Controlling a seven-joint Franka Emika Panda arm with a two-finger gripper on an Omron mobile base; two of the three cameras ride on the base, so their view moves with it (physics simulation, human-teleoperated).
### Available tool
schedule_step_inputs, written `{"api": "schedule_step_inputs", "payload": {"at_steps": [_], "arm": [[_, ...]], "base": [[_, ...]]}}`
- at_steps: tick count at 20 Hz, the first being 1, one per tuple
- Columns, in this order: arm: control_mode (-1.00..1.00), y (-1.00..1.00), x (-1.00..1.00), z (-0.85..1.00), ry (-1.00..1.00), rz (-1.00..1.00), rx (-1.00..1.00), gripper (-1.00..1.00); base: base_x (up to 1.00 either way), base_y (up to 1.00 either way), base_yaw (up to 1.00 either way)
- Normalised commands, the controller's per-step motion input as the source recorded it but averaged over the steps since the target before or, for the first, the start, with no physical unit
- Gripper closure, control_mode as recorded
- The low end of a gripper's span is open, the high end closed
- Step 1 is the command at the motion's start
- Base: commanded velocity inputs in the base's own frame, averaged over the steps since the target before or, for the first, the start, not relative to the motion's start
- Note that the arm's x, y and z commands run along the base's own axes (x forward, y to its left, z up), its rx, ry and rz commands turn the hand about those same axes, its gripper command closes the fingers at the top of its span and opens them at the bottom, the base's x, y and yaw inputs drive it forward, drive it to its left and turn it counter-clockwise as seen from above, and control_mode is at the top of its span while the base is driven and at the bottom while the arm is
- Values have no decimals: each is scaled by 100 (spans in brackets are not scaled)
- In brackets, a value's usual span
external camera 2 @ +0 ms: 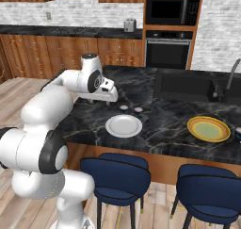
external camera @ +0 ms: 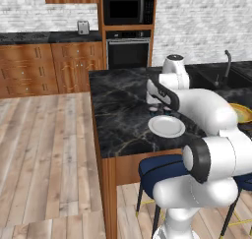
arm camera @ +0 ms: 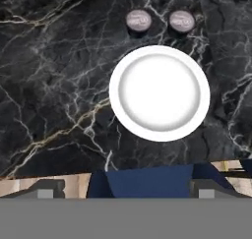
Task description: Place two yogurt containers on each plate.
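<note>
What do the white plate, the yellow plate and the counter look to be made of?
White plate: probably glazed ceramic, smooth, with soft shading in its well. Yellow plate: likely glazed ceramic too, with an orange rim and a greenish centre; it is too small to be sure. Counter: polished black marble or similar stone, with pale and gold veins.

1. I see bare black marble counter (arm camera: 54,85) on one side of the round white plate (arm camera: 159,93).
2. Two pale-topped round yogurt cups (arm camera: 139,20) stand close together just beyond the plate.
3. Blue stools (external camera 2: 120,171) line the counter's near edge.
</note>
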Motion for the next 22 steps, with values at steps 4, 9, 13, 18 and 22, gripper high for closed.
{"api": "schedule_step_inputs", "payload": {"at_steps": [4,9,13,18,22], "arm": [[-100,0,70,-47,-7,-39,0,-100],[-100,-17,54,-46,-17,-37,5,-100],[-100,-32,37,-40,-23,-24,21,-100],[-100,-21,40,-33,-18,-17,29,-100],[-100,0,43,-20,-9,-13,11,-100]], "base": [[0,0,0],[0,0,0],[0,0,0],[0,0,0],[0,0,0]]}}
